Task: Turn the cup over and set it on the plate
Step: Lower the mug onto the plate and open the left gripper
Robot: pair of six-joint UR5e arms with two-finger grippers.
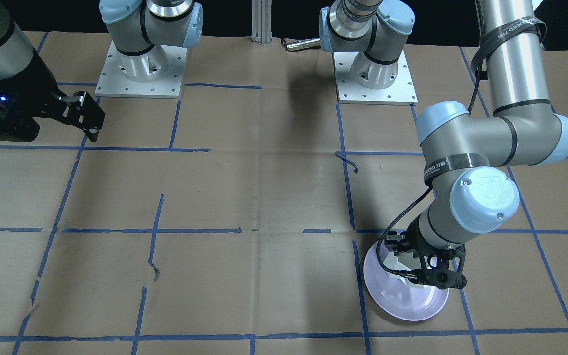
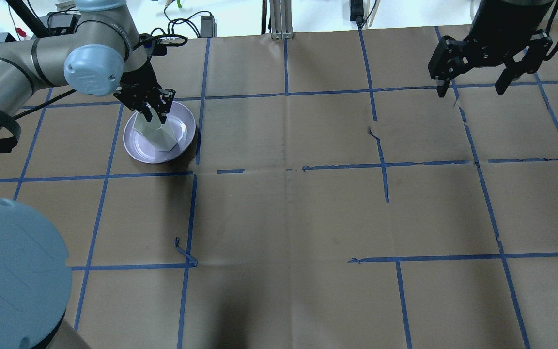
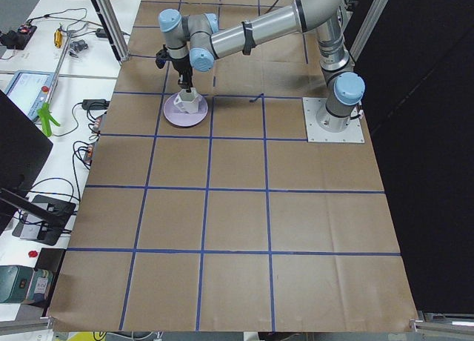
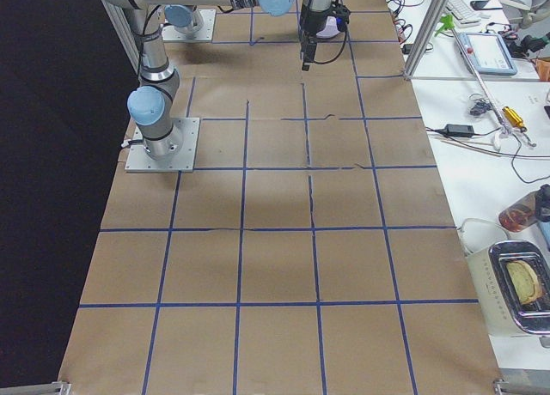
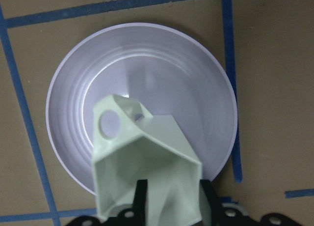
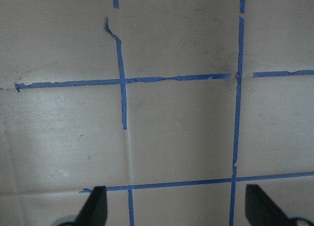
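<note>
Our left gripper (image 2: 155,112) is opening to release the cup (image 2: 159,135) over the plate (image 2: 136,145) near the surface's far left corner; we cannot tell if it touches. We judge this the placing step: let go, then lift straight clear. Our right gripper (image 2: 472,89) hangs spread and empty.

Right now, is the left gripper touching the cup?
Touching. In the left wrist view, the left gripper is opening to release the cup, with its fingers still at the cup.
</note>
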